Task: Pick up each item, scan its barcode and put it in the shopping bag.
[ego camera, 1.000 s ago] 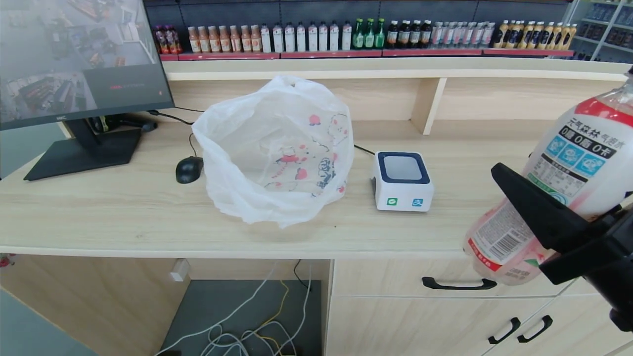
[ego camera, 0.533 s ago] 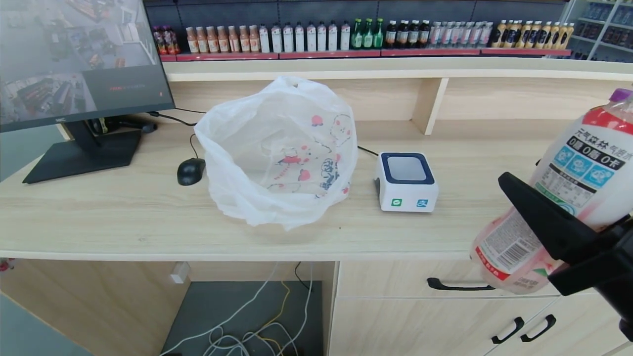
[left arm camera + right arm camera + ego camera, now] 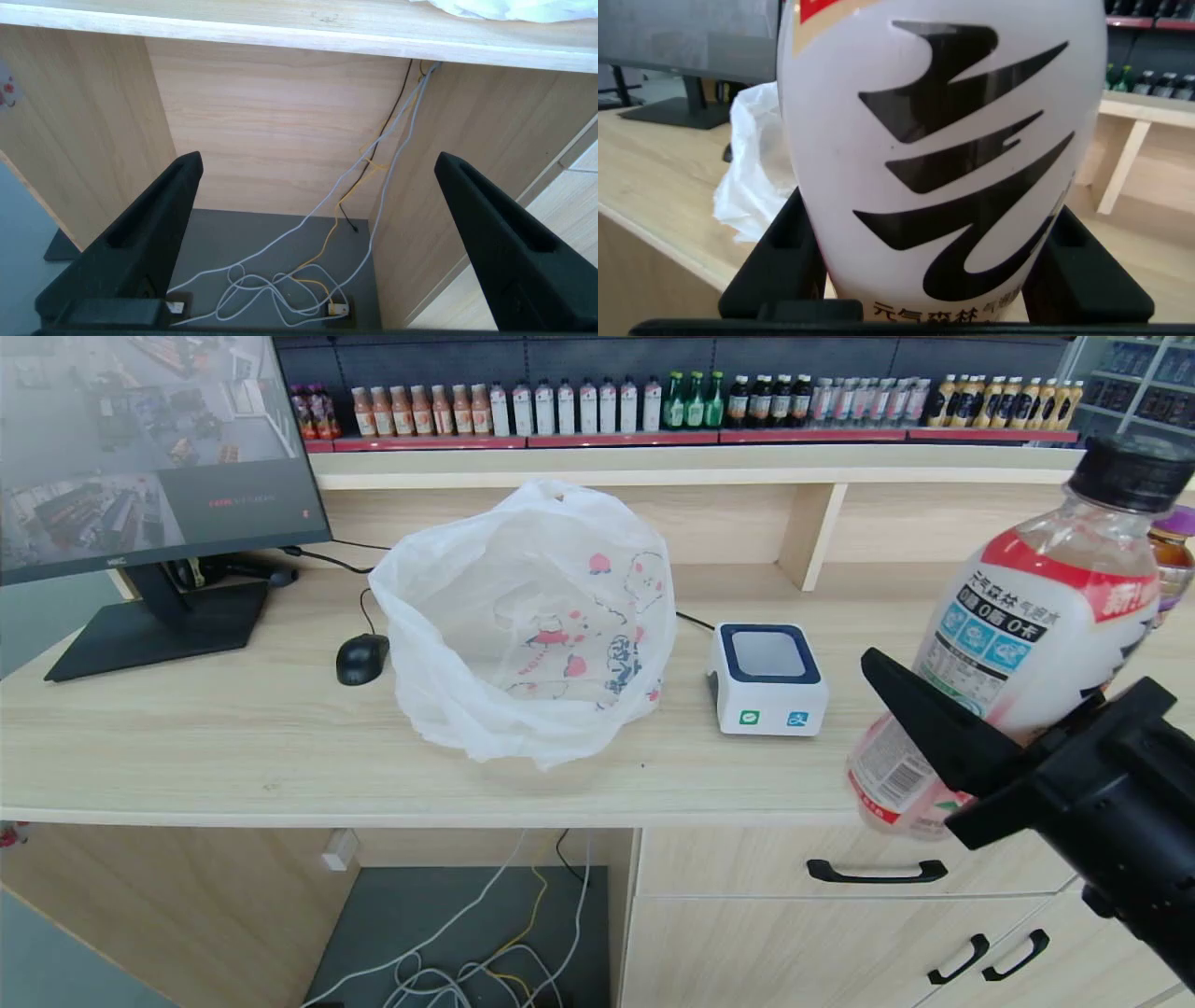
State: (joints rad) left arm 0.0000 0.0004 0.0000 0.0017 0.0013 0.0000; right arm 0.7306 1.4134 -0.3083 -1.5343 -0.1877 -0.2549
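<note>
The right gripper [image 3: 931, 213] is clamped on the bottle [image 3: 1027, 616]; the bottle is tilted, black cap up and away, base with barcode low, in the air over the counter's [image 3: 233, 737] front edge, right of the scanner [image 3: 767, 679]; a purple-capped bottle [image 3: 1173, 553] stands behind it; the bag [image 3: 527, 616] sits open mid-counter, between the mouse [image 3: 359, 658] and the scanner; the monitor [image 3: 140, 439] is at far left; the left gripper [image 3: 320, 168] hangs below the counter top, fingers spread wide, holding nothing.
</note>
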